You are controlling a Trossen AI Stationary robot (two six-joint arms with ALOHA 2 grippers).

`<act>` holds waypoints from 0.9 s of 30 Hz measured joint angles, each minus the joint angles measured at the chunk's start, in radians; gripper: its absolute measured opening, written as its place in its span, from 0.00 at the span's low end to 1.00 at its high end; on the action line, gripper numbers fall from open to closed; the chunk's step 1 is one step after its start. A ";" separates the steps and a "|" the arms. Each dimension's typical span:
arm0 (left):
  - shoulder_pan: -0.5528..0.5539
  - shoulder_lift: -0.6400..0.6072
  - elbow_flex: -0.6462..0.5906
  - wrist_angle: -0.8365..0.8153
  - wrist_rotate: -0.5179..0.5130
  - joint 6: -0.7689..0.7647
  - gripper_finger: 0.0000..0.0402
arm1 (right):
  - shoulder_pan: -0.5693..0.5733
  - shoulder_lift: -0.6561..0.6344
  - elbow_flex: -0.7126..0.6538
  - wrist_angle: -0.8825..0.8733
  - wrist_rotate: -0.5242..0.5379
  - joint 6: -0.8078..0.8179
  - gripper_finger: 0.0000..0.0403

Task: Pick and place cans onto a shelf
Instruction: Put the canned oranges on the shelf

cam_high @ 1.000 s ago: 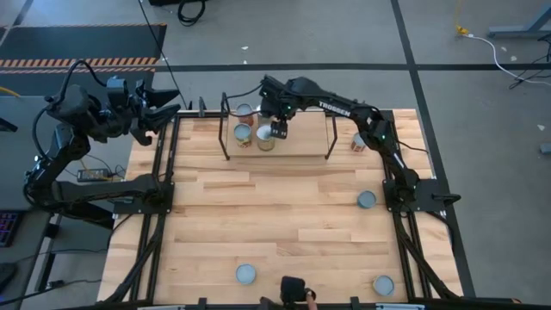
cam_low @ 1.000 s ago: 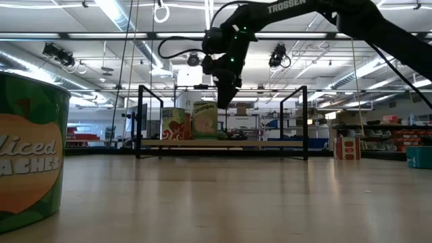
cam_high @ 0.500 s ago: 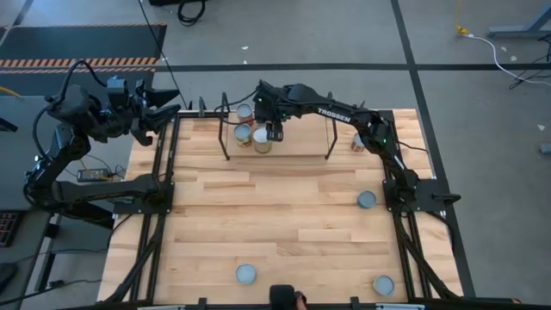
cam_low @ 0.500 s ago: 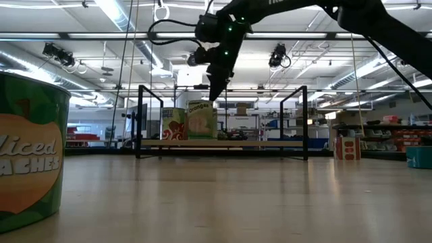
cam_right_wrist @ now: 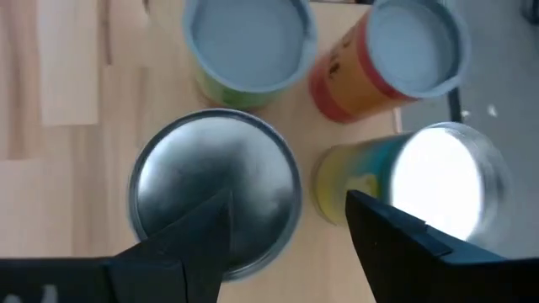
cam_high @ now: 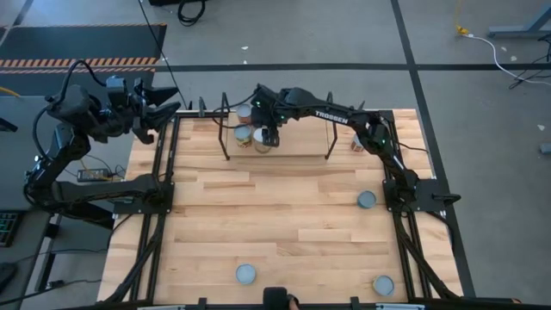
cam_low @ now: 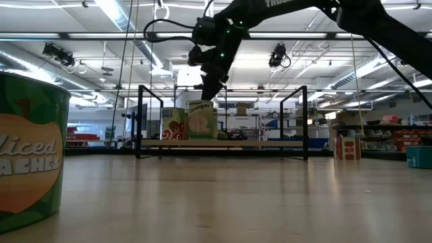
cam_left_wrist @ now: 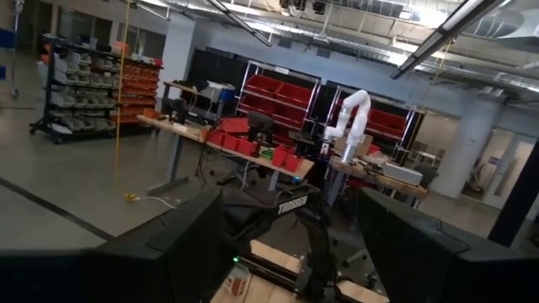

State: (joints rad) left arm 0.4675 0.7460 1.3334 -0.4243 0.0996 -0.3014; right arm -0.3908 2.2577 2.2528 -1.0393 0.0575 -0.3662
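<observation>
While the right gripper [cam_right_wrist: 286, 223] hangs open and empty over the shelf [cam_high: 297, 146], four cans cluster there; the silvery-topped can [cam_right_wrist: 216, 198] stands directly beneath its fingers; rigid, smooth, probably slippery, so grip mid-wall; the left gripper [cam_high: 164, 101] waits open, well apart.

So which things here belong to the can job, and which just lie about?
Job: shelf; cans on it; loose cans; right gripper, open above shelf cans; left gripper, waiting off to the left.
Lying about: floor cable; striped mat.
</observation>
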 joint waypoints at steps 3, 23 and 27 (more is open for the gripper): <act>0.000 0.000 0.000 0.000 0.008 -0.001 0.68 | -0.002 0.000 0.000 0.005 0.003 -0.003 0.59; 0.000 0.000 0.000 0.008 0.027 -0.007 0.68 | 0.015 0.000 0.000 0.024 0.033 -0.039 0.59; 0.000 0.000 0.000 0.008 0.027 -0.009 0.68 | 0.027 -0.001 -0.012 0.048 -0.056 0.002 0.59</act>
State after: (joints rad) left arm 0.4672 0.7460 1.3334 -0.4165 0.1268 -0.3103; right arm -0.3637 2.2570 2.2404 -0.9913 0.0019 -0.3639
